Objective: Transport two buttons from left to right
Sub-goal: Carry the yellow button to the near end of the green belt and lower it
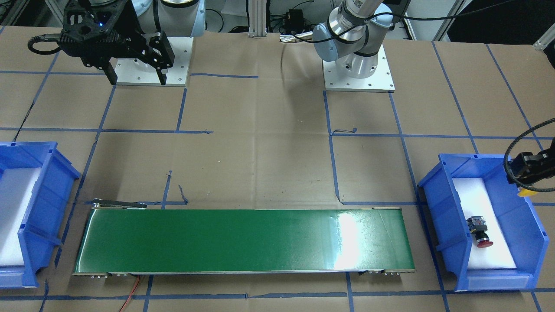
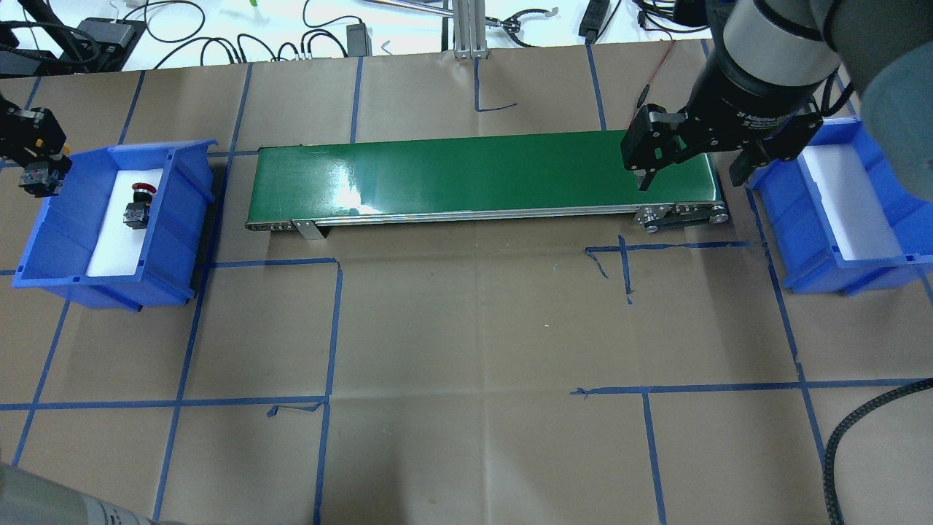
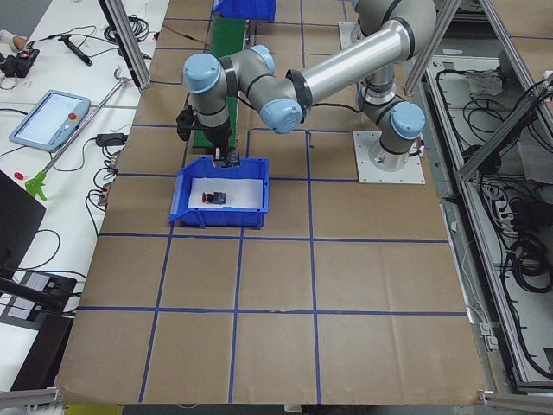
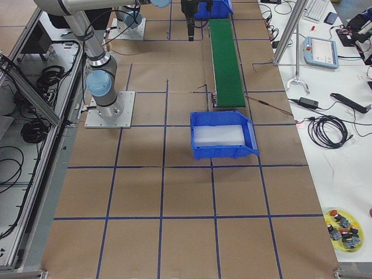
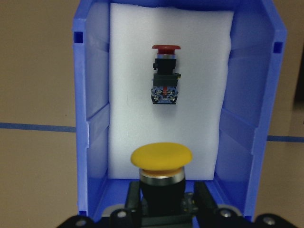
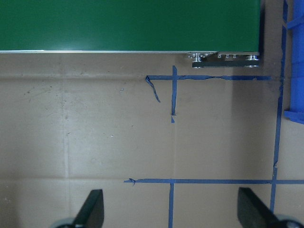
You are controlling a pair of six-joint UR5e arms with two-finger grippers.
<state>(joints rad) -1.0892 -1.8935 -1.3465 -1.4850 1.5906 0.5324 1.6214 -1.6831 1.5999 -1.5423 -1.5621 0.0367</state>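
Note:
My left gripper point(image 5: 164, 202) is shut on the yellow-capped button point(image 5: 161, 158) and holds it above the outer end of the left blue bin point(image 2: 182, 219). It also shows in the overhead view point(image 2: 33, 157) and the front view point(image 1: 527, 173). The red-capped button point(image 5: 165, 80) lies on its side on the white foam in that bin; it also shows in the overhead view point(image 2: 138, 204) and the front view point(image 1: 479, 232). My right gripper point(image 2: 689, 173) is open and empty, raised over the bare table beside the green conveyor point(image 2: 474, 175).
The right blue bin point(image 2: 816, 248) with a bare white foam pad stands past the conveyor's right end. Blue tape lines cross the brown table. A yellow tray point(image 4: 343, 229) of spare buttons sits on the side bench.

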